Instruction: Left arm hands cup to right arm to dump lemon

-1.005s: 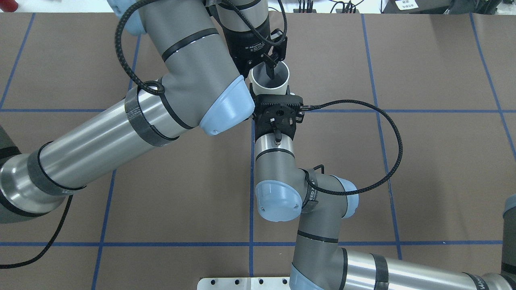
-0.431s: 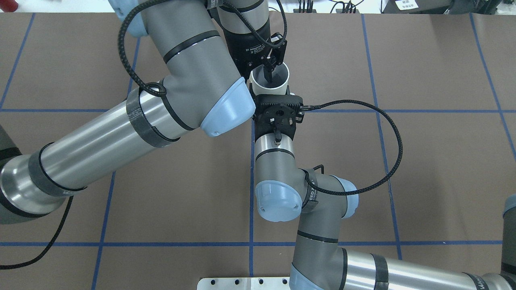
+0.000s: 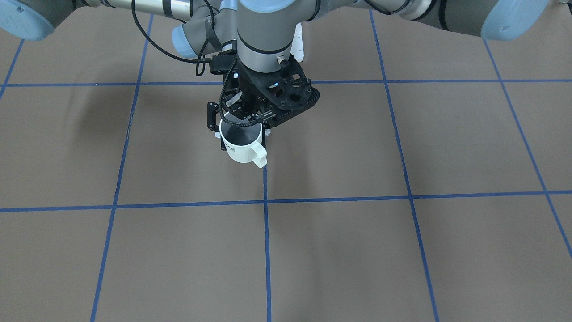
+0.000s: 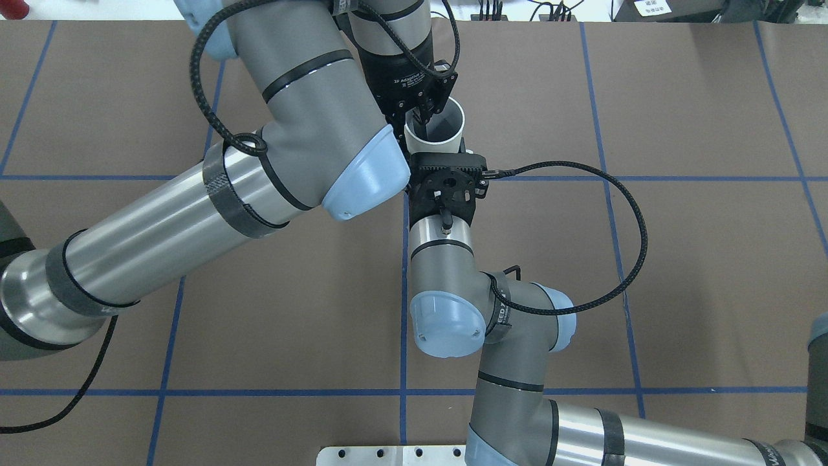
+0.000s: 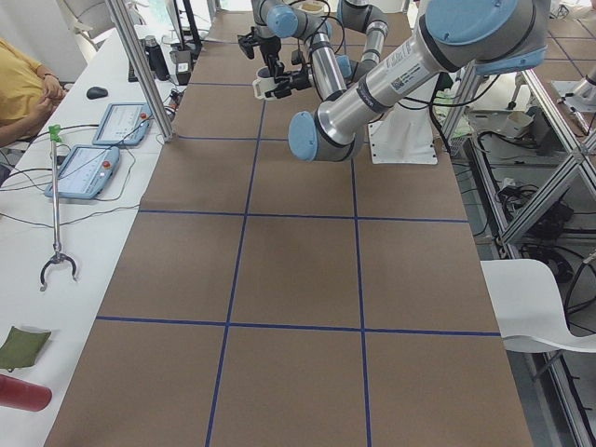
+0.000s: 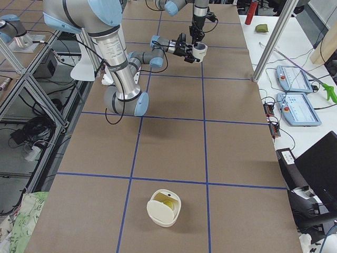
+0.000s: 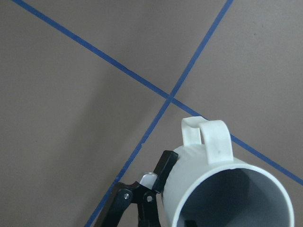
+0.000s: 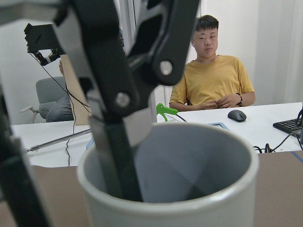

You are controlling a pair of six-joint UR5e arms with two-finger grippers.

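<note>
The right gripper point(image 3: 243, 137) lies flat and reaches out away from the robot. It is open about as wide as the cup point(image 4: 443, 131), which sits right between its fingers point(image 7: 163, 168). One finger touches the cup's outside wall on the robot's left. The other is tight by the wall on the far side, so this gripper has hold of the cup. The cup stands upright, mouth up, grey inside.

The left gripper point(image 4: 422, 118) comes straight down from above. One of its fingers point(image 8: 118, 161) dips inside the cup, close by the wall on the robot's left. Its other finger is hidden, so I cannot tell if it pinches the wall.

Past both grippers the cup's handle point(image 7: 215, 144) sticks out, away from the robot. Under them is the brown table point(image 3: 357, 250) with blue lines point(image 3: 265, 250).

Well apart from both grippers, toward the robot's right end of the table, is a white bowl point(image 6: 157, 216). The yellow thing inside looks like the lemon point(image 6: 167, 203), though it is small and far off.

Farthest from the right gripper, across the table, a man in a yellow shirt point(image 8: 210, 80) sits at a white desk
</note>
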